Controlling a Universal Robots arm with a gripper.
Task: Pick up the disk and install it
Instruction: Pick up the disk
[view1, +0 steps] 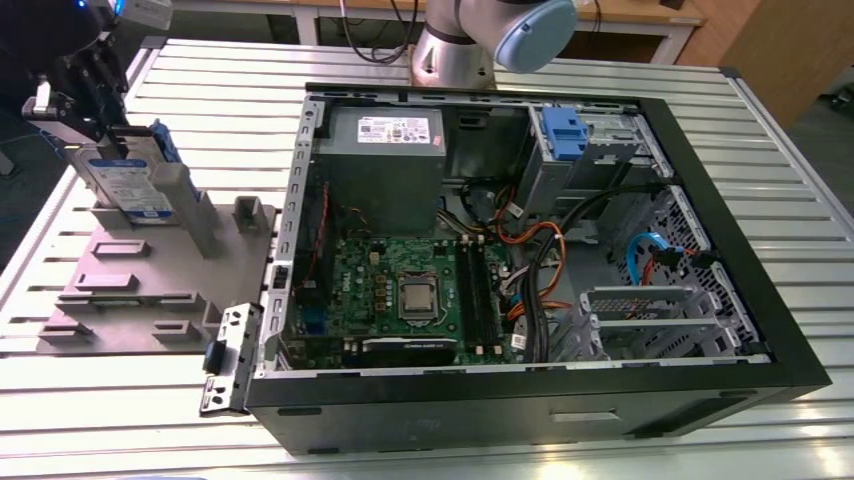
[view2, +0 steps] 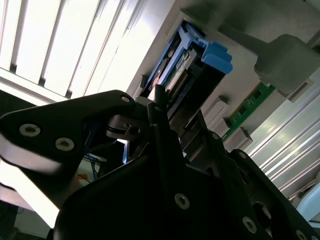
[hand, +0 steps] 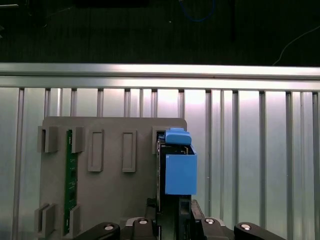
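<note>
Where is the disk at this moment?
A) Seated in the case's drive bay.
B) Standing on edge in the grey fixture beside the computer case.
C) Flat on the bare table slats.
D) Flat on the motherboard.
B: the disk stands upright in the grey fixture, on the exterior view's left of the open computer case.

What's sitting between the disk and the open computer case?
The grey holder plate and its short upright bracket, seen in the exterior view.

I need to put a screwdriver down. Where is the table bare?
Bare slats: the table in front of the grey holder, and the strip at the exterior view's right of the computer case. Crowded: around the disk and gripper.
</note>
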